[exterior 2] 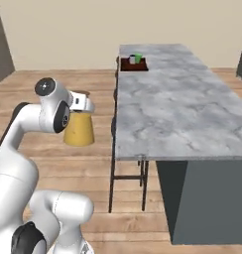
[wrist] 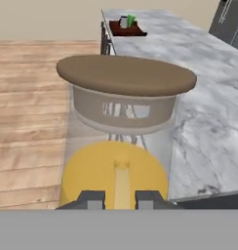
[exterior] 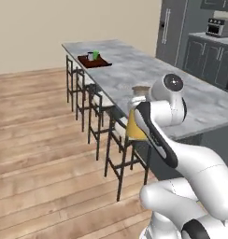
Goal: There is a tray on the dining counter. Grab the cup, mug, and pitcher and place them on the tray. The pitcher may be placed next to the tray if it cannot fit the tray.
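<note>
Clear glass conical pitcher (wrist: pixel 118 146) with orange liquid and brown cork lid: upright, carried off the near end of the marble worktop (exterior 2: pixel 172 104), jaws (wrist: pixel 120 199) nearly closed on it. Ahead, at the far end: reddish-brown wooden tray (exterior: pixel 95 61) holding green cup (exterior: pixel 96 54) and grey mug (exterior: pixel 90 56).

You get soft, even light all over — bright, with no glare. The wooden floor (exterior: pixel 36 135) has hardly any shadows on it. Your pictures look a bit fuzzy — far things on the counter (exterior 2: pixel 167 99) are small and blurry.
</note>
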Controlling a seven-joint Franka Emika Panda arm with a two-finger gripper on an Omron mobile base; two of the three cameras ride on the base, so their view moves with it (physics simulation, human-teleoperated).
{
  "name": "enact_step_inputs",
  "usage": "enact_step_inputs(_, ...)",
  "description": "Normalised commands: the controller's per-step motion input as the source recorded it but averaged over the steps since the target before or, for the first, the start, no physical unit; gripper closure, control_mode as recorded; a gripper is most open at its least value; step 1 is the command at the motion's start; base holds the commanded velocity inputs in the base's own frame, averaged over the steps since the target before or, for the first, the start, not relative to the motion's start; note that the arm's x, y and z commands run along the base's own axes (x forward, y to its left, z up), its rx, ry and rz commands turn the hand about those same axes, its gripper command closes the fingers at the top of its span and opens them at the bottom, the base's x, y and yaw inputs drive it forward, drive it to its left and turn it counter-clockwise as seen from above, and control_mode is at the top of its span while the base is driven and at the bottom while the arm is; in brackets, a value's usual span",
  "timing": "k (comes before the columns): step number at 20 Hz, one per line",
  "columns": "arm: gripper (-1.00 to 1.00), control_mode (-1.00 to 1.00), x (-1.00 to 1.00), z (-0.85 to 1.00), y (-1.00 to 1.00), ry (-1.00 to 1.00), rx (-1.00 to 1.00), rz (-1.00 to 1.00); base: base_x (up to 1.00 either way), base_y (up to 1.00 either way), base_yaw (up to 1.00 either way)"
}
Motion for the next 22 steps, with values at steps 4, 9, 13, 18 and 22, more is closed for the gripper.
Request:
enact_step_inputs(4, 1.0, 1.0, 0.0, 0.0, 0.0, 0.0, 0.0, 0.0, 0.23, 0.87, -0.73)
enact_step_inputs(9, 1.0, 1.0, 0.0, 0.0, 0.0, 0.0, 0.0, 0.0, 0.26, 0.8, -0.76)
enact_step_inputs(13, 1.0, 1.0, 0.0, 0.0, 0.0, 0.0, 0.0, 0.0, 0.02, 0.95, -0.71)
enact_step_inputs(18, 1.0, 1.0, 0.0, 0.0, 0.0, 0.0, 0.0, 0.0, 0.02, 0.83, -0.76)
enact_step_inputs(22, 1.0, 1.0, 0.0, 0.0, 0.0, 0.0, 0.0, 0.0, 0.09, 0.57, -0.87)
